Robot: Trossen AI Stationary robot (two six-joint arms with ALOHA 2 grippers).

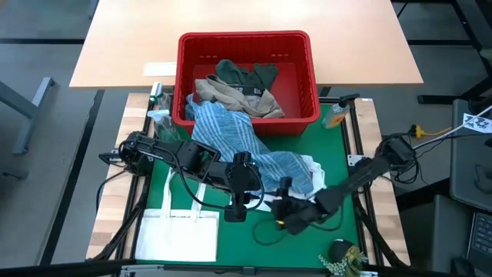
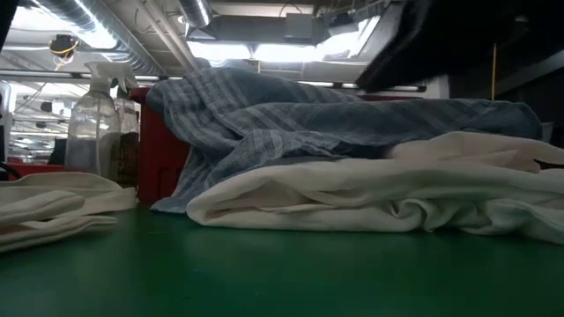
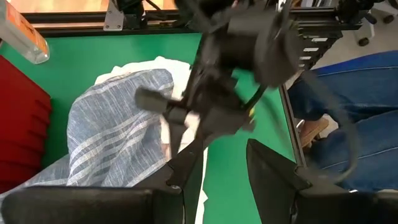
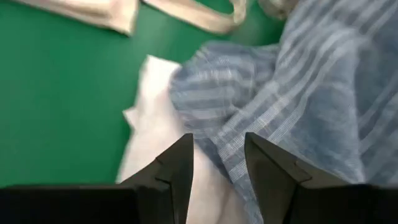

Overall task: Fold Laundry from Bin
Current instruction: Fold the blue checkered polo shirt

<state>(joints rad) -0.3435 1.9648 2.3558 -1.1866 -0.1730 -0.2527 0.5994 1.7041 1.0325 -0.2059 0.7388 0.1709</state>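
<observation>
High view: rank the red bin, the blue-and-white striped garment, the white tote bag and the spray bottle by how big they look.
1. red bin
2. blue-and-white striped garment, draped from the bin onto the green mat, partly hidden by the arms
3. white tote bag; close to the garment, so the order of 2 and 3 is unsure
4. spray bottle

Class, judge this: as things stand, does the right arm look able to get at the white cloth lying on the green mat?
Probably yes: the right gripper hovers open directly above the white cloth, though the blue-and-white striped garment overlaps part of it.
</observation>
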